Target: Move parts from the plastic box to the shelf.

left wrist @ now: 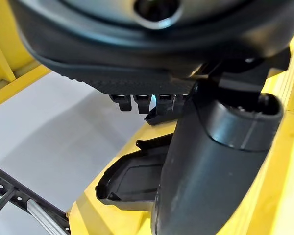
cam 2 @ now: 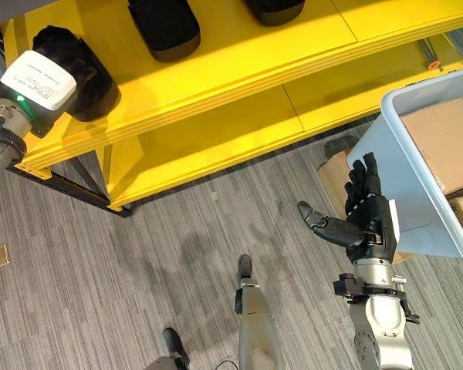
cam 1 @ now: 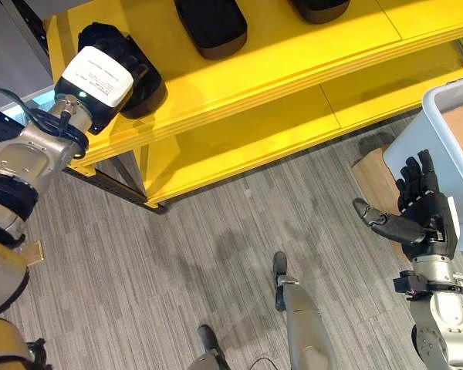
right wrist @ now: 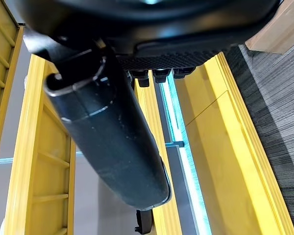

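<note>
A black moulded part lies at the left end of the yellow shelf. My left hand reaches over it with fingers straight and the thumb stretched out. In the left wrist view the part rests on the shelf board just past the thumb. Two more black parts lie further right on the same board. The pale plastic box stands at the right, with cardboard inside. My right hand hangs open and empty beside the box's near wall.
A lower yellow shelf board runs beneath the upper one above grey carpet. A black frame rail juts out at the shelf's left foot. A small cardboard box sits on the floor by the plastic box.
</note>
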### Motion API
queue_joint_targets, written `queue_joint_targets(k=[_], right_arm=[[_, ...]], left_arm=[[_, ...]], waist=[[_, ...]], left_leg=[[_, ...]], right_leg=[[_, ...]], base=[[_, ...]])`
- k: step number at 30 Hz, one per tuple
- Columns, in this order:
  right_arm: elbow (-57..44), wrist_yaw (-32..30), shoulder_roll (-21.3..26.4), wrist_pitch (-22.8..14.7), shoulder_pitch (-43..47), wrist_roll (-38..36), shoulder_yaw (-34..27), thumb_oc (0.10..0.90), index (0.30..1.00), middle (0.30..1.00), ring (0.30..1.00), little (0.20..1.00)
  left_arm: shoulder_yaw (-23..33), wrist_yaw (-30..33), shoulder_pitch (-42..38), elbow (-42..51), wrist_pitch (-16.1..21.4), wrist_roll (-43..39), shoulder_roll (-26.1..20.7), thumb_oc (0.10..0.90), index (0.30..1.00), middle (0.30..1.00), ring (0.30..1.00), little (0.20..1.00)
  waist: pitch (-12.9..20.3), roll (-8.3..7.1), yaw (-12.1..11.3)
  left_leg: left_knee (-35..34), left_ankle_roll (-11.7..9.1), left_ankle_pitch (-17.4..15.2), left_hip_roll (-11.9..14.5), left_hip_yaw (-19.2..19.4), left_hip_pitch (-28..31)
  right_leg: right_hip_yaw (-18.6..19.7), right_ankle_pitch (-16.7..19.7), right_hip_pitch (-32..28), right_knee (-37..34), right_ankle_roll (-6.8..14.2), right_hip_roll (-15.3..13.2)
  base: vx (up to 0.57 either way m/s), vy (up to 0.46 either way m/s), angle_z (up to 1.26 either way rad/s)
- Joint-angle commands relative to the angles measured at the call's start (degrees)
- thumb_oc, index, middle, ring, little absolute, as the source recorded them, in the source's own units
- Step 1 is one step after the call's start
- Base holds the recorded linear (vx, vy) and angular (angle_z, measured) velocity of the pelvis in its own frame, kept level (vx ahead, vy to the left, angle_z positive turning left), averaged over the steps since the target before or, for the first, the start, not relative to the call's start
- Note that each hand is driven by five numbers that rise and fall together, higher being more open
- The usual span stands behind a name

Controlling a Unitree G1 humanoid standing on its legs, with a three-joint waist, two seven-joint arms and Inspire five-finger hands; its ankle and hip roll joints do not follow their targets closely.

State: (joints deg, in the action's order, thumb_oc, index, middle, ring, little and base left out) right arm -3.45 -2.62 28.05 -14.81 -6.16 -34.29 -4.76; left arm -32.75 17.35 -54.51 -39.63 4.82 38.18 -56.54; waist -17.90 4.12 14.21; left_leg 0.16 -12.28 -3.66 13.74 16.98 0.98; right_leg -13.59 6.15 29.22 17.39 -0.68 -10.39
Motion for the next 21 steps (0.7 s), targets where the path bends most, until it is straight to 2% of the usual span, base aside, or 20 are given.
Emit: queue_joint_targets(k=[1, 7, 9, 10, 11, 12, 13, 14, 15, 16, 17, 18, 20, 21], right_arm=[[3.88, 3.43, -4.46, 3.07, -4.21, -1.69, 7.57, 0.9, 1.0, 1.0, 1.0, 1.0], [4.03, 3.61, -4.36, 3.53, -4.03, -1.52, 7.95, 0.9, 1.0, 1.0, 1.0, 1.0], [3.38, 3.81, -4.0, 3.82, -4.77, -0.36, 7.06, 0.9, 1.0, 1.0, 1.0, 1.0], [3.28, 3.97, -4.34, 3.89, -5.24, -0.61, 6.84, 0.9, 1.0, 1.0, 1.0, 1.0], [3.13, 4.22, -4.73, 4.05, -5.82, -1.25, 6.77, 0.9, 1.0, 1.0, 1.0, 1.0], [3.19, 4.19, -5.29, 4.21, -6.46, -1.6, 7.11, 0.9, 1.0, 1.0, 1.0, 1.0], [3.2, 4.18, -5.34, 4.21, -6.42, -1.6, 7.11, 0.9, 1.0, 1.0, 1.0, 1.0], [2.86, 4.54, -5.6, 4.27, -6.75, -1.63, 7.63, 0.9, 1.0, 1.0, 1.0, 1.0], [3.09, 4.56, -5.65, 4.69, -6.37, -1.72, 8.02, 0.9, 1.0, 1.0, 1.0, 1.0], [3.31, 4.43, -5.5, 4.85, -5.85, -1.45, 8.16, 0.9, 1.0, 1.0, 1.0, 1.0], [3.39, 4.38, -5.4, 4.87, -5.67, -1.4, 8.39, 0.9, 1.0, 1.0, 1.0, 1.0], [3.15, 4.75, -5.12, 5.15, -6.08, -1.27, 8.13, 0.9, 1.0, 1.0, 1.0, 1.0], [2.55, 5.13, -4.96, 5.26, -7.37, -0.88, 7.59, 0.9, 1.0, 1.0, 1.0, 1.0], [2.53, 5.14, -4.95, 5.26, -7.42, -0.89, 7.57, 0.9, 1.0, 1.0, 1.0, 1.0]], left_arm=[[19.28, 3.57, 28.53, 19.3, 0.73, -7.11, 13.45, 0.9, 1.0, 1.0, 1.0, 1.0], [20.72, 3.67, 29.68, 21.52, 0.61, -6.42, 12.53, 0.9, 1.0, 1.0, 1.0, 1.0], [21.89, 3.74, 29.92, 22.69, 0.43, -6.23, 11.03, 0.9, 1.0, 1.0, 1.0, 1.0], [21.72, 3.93, 29.54, 22.41, 0.2, -6.3, 10.98, 0.9, 1.0, 1.0, 1.0, 1.0], [21.41, 4.09, 28.67, 21.92, -0.13, -6.68, 10.85, 0.9, 1.0, 1.0, 1.0, 1.0], [20.92, 4.48, 27.78, 21.07, -0.83, -7.3, 11.17, 0.9, 1.0, 1.0, 1.0, 1.0], [20.89, 4.5, 27.71, 21.03, -0.82, -7.3, 11.13, 0.9, 1.0, 1.0, 1.0, 1.0], [21.36, 4.81, 27.92, 21.02, -1.28, -7.17, 10.92, 0.9, 1.0, 1.0, 1.0, 1.0], [23.76, 5.28, 29.92, 21.68, -1.61, -7.54, 10.52, 0.9, 1.0, 1.0, 1.0, 1.0], [24.95, 5.49, 30.78, 21.72, -1.68, -7.62, 10.37, 0.9, 1.0, 1.0, 1.0, 1.0], [25.36, 5.48, 31.15, 21.87, -1.63, -7.61, 10.34, 0.9, 1.0, 1.0, 1.0, 1.0], [26.13, 5.37, 31.63, 21.5, -1.82, -7.53, 9.77, 0.9, 1.0, 1.0, 1.0, 1.0], [26.26, 4.97, 32.03, 22.11, -1.6, -7.63, 10.14, 0.9, 1.0, 1.0, 1.0, 1.0], [26.23, 4.98, 32.02, 22.09, -1.6, -7.63, 10.16, 0.9, 1.0, 1.0, 1.0, 1.0]], waist=[[12.86, -2.38, -3.7], [12.56, -2.96, -4.39], [12.11, -3.28, -4.39], [11.8, -3.46, -4.23], [10.92, -3.59, -3.68], [8.67, -3.0, -2.38], [8.88, -3.21, -2.54], [8.09, -2.54, -2.45], [8.18, -2.23, -2.48], [8.2, -1.92, -2.32], [8.22, -1.45, -2.19], [8.48, -1.91, -1.46], [9.38, -2.08, -0.56], [9.4, -2.04, -0.61]], left_leg=[[1.99, 3.62, -1.81, 0.91, -5.28, 9.61], [3.2, 3.74, -2.49, 0.4, -5.75, 8.93], [4.77, 4.73, -4.94, -0.51, -6.18, 8.47], [5.42, 5.27, -5.47, -1.17, -6.44, 8.25], [5.48, 6.2, -6.34, -2.11, -6.53, 8.33], [5.79, 7.63, -7.59, -3.12, -6.23, 8.83], [5.66, 7.71, -7.34, -3.4, -6.06, 8.61], [5.44, 7.71, -7.32, -3.38, -5.21, 9.4], [4.35, 7.18, -8.25, -4.33, -3.14, 11.75], [3.9, 6.78, -9.42, -4.41, -2.85, 13.26], [3.77, 6.73, -9.6, -3.98, -2.67, 13.41], [3.58, 5.9, -9.34, -3.84, -1.74, 14.13], [5.11, 5.38, -7.83, -2.38, -2.42, 14.55], [5.09, 5.34, -7.83, -2.32, -2.37, 14.58]], right_leg=[[0.67, -3.01, -19.58, -7.73, 12.09, -7.31], [0.57, -1.49, -20.25, -9.19, 12.69, -7.82], [1.67, -0.53, -19.9, -8.03, 13.13, -9.18], [2.63, 0.35, -19.03, -6.46, 13.51, -9.97], [5.04, 3.24, -16.1, -2.19, 14.3, -11.02], [10.24, 7.06, -12.14, 4.02, 15.08, -10.99], [10.55, 7.37, -11.76, 3.87, 15.1, -11.12], [9.68, 5.75, -9.24, 4.44, 14.61, -11.09], [5.01, 5.12, -7.21, -0.13, 14.49, -12.15], [3.27, 4.43, -6.23, -3.99, 15.03, -11.82], [2.87, 4.65, -6.78, -4.87, 15.02, -11.3], [2.08, 3.78, -7.88, -10.94, 14.12, -10.14], [5.64, 1.85, -8.49, -7.15, 13.03, -7.45], [5.66, 1.74, -8.42, -7.01, 13.0, -7.39]], base=[[0.04, 0.006, -0.31], [0.0, 0.035, 0.16], [0.0, 0.105, 0.03], [-0.05, 0.144, 0.08], [-0.12, 0.242, 0.11], [-0.12, 0.204, 0.09], [-0.06, 0.202, 0.07], [0.1, 0.099, -0.14], [0.22, 0.082, -0.48], [0.22, 0.028, -0.82], [0.17, -0.121, -0.84], [0.15, -0.178, -0.54], [0.23, -0.229, -0.05], [0.22, -0.184, 0.09]])
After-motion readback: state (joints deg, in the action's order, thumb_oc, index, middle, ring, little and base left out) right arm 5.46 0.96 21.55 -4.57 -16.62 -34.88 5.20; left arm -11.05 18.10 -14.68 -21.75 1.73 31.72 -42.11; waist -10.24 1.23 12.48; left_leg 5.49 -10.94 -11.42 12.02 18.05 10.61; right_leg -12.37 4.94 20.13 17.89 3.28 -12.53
